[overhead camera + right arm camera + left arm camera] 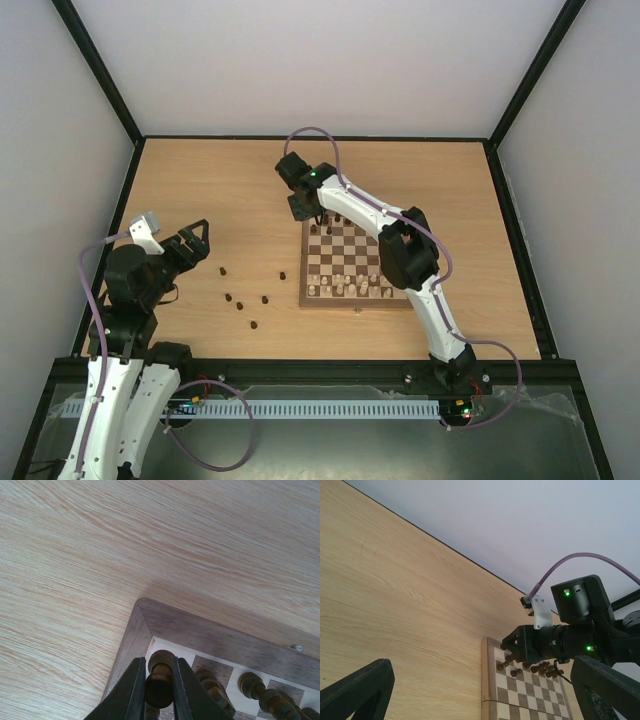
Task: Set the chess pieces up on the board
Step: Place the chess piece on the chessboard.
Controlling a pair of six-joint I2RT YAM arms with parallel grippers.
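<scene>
A dark chess piece (159, 687) is clamped by the right gripper (159, 666) at the board's (215, 635) eleven o'clock corner. The left gripper (192, 243) is spread wide at nine o'clock.

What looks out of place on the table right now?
Several dark chess pieces lie scattered on the table left of the board, off their squares. The right gripper holds another chess piece at the board's far corner.

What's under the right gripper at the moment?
The right gripper, shut on a dark chess piece, is over a corner of the board. Neighbouring dark pieces show beside it; the square beneath the piece is hidden by the fingers.
</scene>
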